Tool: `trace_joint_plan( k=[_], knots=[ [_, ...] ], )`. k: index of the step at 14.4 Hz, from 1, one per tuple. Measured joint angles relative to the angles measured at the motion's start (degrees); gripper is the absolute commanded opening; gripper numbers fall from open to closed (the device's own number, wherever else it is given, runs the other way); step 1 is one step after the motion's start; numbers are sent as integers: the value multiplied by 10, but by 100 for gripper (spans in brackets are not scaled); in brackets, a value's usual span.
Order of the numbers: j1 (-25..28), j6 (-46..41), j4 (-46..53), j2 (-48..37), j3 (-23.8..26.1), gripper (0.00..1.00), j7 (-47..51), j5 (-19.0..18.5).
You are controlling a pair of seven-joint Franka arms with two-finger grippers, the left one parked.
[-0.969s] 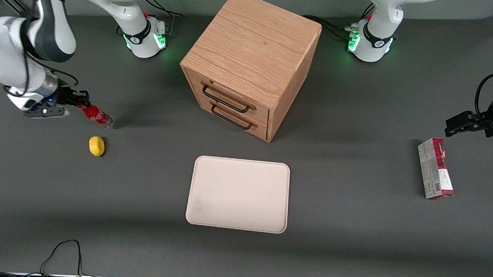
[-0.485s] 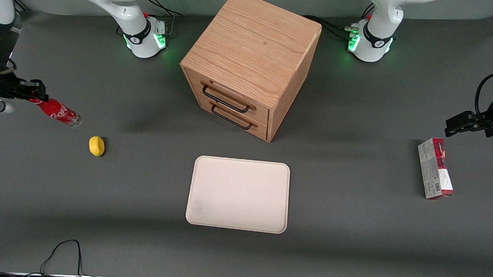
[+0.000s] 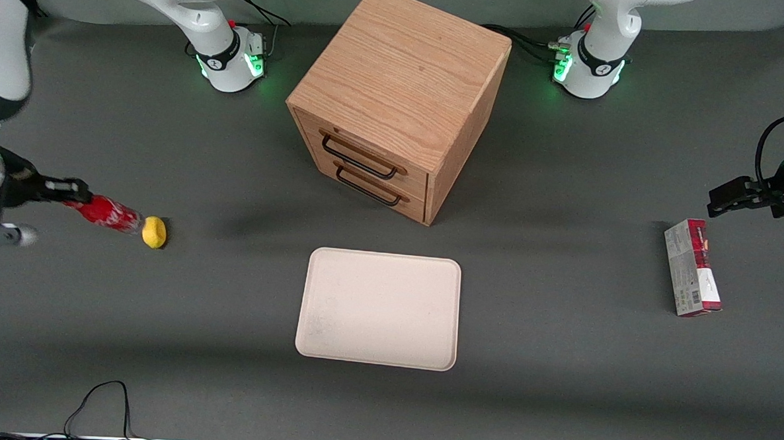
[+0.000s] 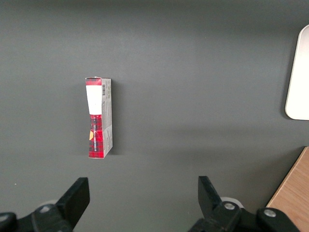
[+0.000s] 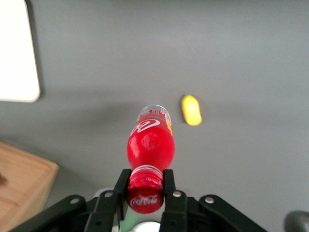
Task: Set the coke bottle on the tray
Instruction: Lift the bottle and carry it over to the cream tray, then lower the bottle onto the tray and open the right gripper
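In the front view the claw [image 3: 69,193] is hanging above the desk [image 3: 557,386] at the working arm's end, pinching the coke bottle [image 3: 106,213] by its neck. The bottle is being carried off the desk, tilted, with its clear base pointing toward the lemon [image 3: 154,231] and appearing to overlap it in this view; whether they are touching cannot be told here. The tray [image 3: 378,308] is lying bare near the middle of the desk, in front of the wooden cabinet [image 3: 397,101] and well apart from the bottle. A carton [image 3: 691,267] is lying toward the parked arm's end.

In the right wrist view the fingers [image 5: 168,181] are pressing just under the red cap, and the bottle [image 5: 149,145] is hanging clear of the lemon [image 5: 191,109], with the tray's corner [image 5: 17,53] showing.

Doing this step well probably means carrying the bottle high enough to pass over the lemon and the tray's low rim, keeping the grip firm since a neck hold lets the body swing, then lowering over the tray's middle before letting go.
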Motion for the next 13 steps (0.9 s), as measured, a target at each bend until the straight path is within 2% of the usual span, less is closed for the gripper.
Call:
trace_joint_plan(
  k=[3, 7, 10, 13],
  knots=[
    [18, 35, 108, 118, 70, 0, 170, 1],
    [96, 172, 161, 219, 81, 0, 364, 1],
    [131, 256, 168, 262, 80, 0, 444, 0],
    [149, 287, 177, 290, 80, 0, 473, -6]
  ],
)
